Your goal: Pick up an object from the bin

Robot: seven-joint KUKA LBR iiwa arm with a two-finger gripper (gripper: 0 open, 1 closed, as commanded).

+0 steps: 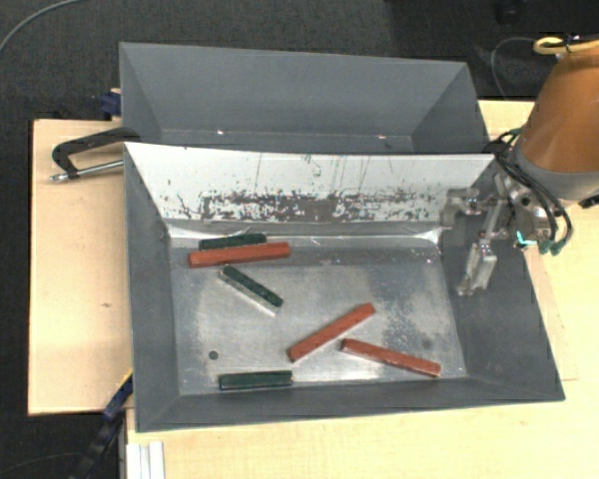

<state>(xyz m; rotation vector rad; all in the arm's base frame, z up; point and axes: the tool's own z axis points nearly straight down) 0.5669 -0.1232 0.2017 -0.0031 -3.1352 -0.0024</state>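
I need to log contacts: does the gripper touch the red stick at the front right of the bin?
Apart. The camera view shows bare bin floor between the gripper and the red stick.

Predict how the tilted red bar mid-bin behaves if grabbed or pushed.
Likely stiff: the tilted red bar looks straight, no sag. Flat-sided and lying flat, so it should slide, not roll, on the bin floor, probably pivoting if pushed off-centre. Slim, so probably light; the other red bar close by may get nudged.
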